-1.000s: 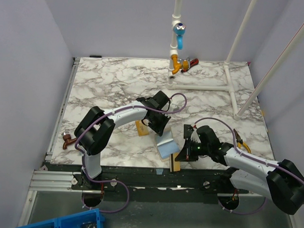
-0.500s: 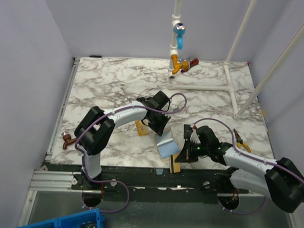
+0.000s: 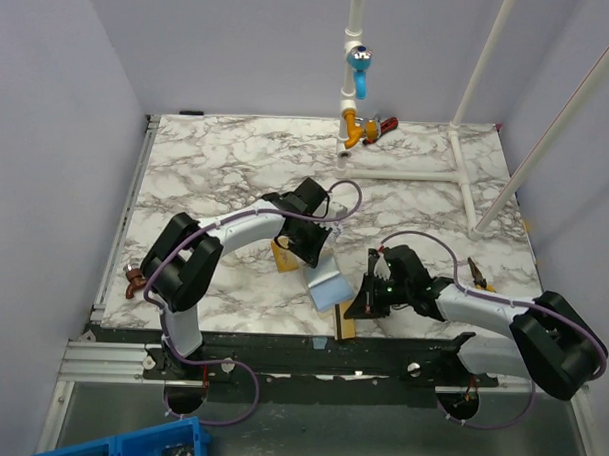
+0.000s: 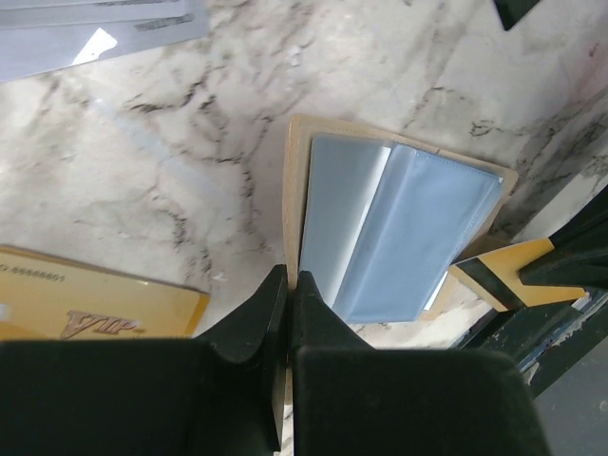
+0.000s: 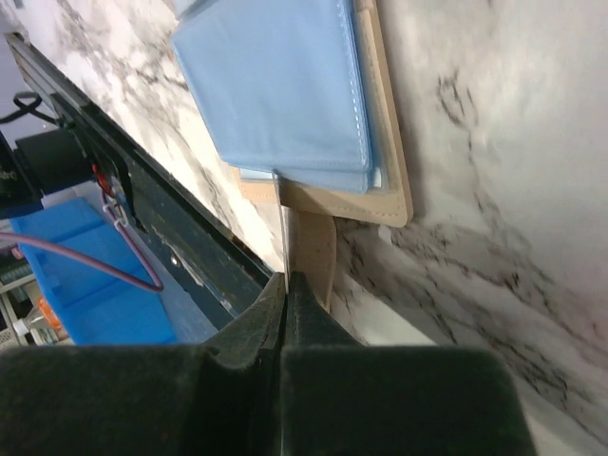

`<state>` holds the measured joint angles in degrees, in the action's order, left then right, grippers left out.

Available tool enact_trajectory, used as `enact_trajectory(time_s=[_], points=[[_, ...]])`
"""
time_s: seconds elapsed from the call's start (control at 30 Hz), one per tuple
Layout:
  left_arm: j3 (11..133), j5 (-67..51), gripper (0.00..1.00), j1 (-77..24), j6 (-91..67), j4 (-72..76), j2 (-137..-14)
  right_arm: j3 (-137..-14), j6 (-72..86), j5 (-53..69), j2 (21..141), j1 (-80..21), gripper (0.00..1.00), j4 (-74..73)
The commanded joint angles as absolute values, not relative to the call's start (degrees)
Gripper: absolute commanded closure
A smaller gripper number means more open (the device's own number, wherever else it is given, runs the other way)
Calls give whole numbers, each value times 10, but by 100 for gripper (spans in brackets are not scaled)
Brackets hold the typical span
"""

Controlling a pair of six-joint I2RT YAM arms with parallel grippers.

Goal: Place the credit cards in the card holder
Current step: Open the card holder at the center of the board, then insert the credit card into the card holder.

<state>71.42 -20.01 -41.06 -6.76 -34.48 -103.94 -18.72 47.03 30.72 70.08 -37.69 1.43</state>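
The card holder point(image 3: 329, 287) lies open near the table's front edge, tan outside and light blue inside point(image 4: 408, 237) point(image 5: 285, 85). My left gripper point(image 3: 311, 260) point(image 4: 288, 281) is shut on its tan far edge. My right gripper point(image 3: 358, 308) point(image 5: 285, 280) is shut on a gold-orange credit card with a dark stripe point(image 3: 347, 330) point(image 4: 499, 275). That card shows edge-on point(image 5: 281, 218) in the right wrist view, touching the holder's near side beside the snap tab point(image 5: 318, 252). A gold credit card point(image 3: 281, 255) point(image 4: 95, 294) lies flat by the left gripper. A pale silver credit card point(image 4: 95, 28) lies beyond it.
A white pipe frame point(image 3: 456, 178) with a blue and orange valve point(image 3: 358, 70) stands at the back. Yellow-handled pliers point(image 3: 483, 279) lie at the right and a brown hook point(image 3: 135, 279) at the left edge. The table's front edge point(image 3: 281, 337) runs just in front of the holder.
Both grippers have shifted slightly left. The holder has turned a little with the left gripper, and the right gripper has brought the card closer to it.
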Motion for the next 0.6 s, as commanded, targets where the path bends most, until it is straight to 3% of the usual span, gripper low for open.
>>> enact_trajectory(time_s=[0.0, 0.27, 0.57], points=[[681, -181, 100, -369, -92, -323, -1000, -219, 463, 274, 742, -375, 99, 53], [599, -270, 100, -323, -123, -264, -957, -263, 457, 281, 800, -375, 99, 79], [559, -278, 97, -322, -149, -234, -936, -286, 453, 304, 832, -375, 99, 80]])
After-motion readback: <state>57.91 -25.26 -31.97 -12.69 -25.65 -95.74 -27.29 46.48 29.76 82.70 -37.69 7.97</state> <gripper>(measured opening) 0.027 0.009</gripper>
